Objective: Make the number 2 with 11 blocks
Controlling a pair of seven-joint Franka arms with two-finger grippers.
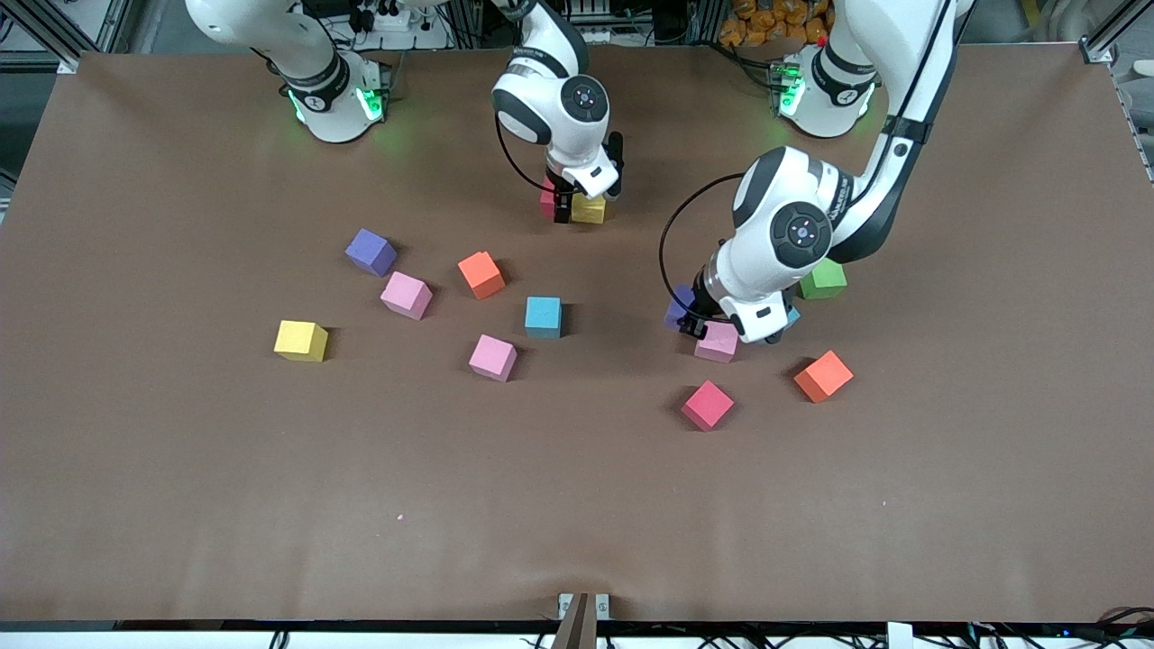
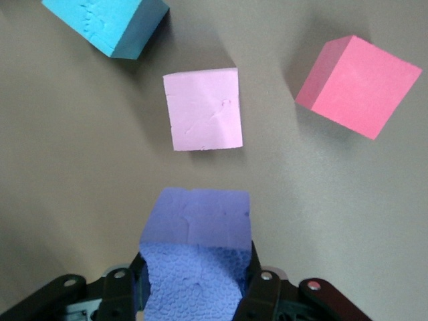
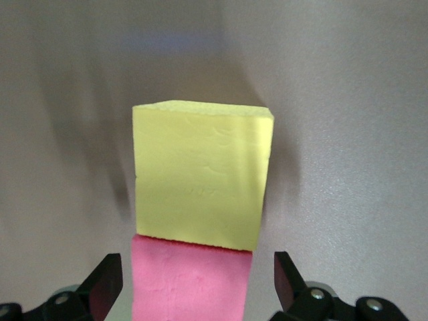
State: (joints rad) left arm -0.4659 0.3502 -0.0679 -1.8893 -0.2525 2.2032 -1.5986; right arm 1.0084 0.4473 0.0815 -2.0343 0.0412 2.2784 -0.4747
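Note:
A red block and a yellow block touch side by side near the robots' bases; no number 2 shows. My right gripper stands open around the red block, its fingers clear of both sides, the yellow block just past it. My left gripper is shut on a purple block, well above the table beside a pink block. In the left wrist view that pink block, a red block and a light blue block lie ahead.
Loose blocks toward the right arm's end: purple, pink, orange, light blue, pink, yellow. Near the left gripper lie a red block, an orange block and a green cube.

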